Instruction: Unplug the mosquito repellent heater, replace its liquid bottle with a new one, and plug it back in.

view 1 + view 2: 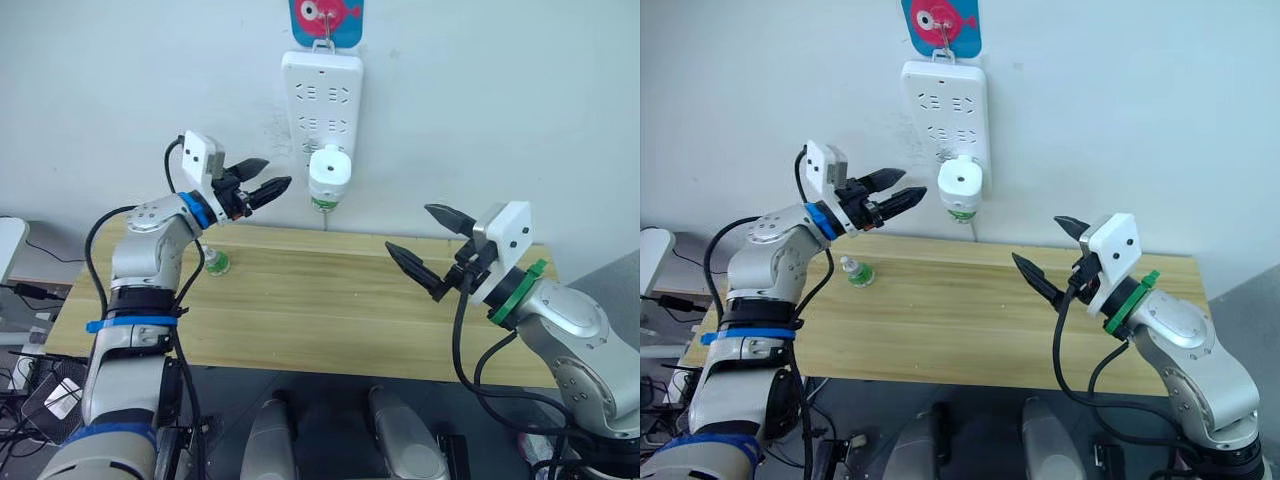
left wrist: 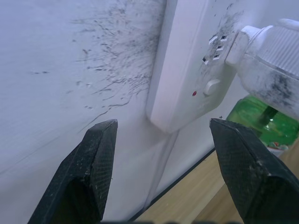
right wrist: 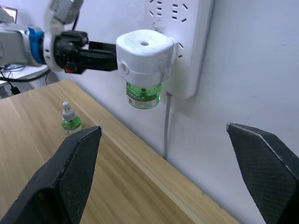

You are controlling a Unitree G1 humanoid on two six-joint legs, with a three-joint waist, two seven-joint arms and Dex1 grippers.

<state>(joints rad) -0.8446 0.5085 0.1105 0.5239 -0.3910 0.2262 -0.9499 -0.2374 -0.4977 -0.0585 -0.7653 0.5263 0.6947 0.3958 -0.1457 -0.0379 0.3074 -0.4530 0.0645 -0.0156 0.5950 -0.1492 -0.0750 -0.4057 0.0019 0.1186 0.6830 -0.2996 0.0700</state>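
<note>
Both black two-fingered grippers, the left (image 1: 268, 178) partly open and the right (image 1: 428, 240) wide open, are empty; the small white rounded heater (image 1: 329, 172) stays plugged into the long white wall strip (image 1: 322, 95), and the capped green bottle (image 1: 217, 262) stands near the wooden tabletop's (image 1: 320, 310) back left corner.

No words, brands or numbers can be read anywhere. The green bottle (image 3: 143, 95) under the white heater (image 3: 143, 55) carries a pale label band with print too small to make out. The blue card (image 1: 326, 20) above the power strip (image 1: 322, 95) shows a red fish drawing, without lettering.
</note>
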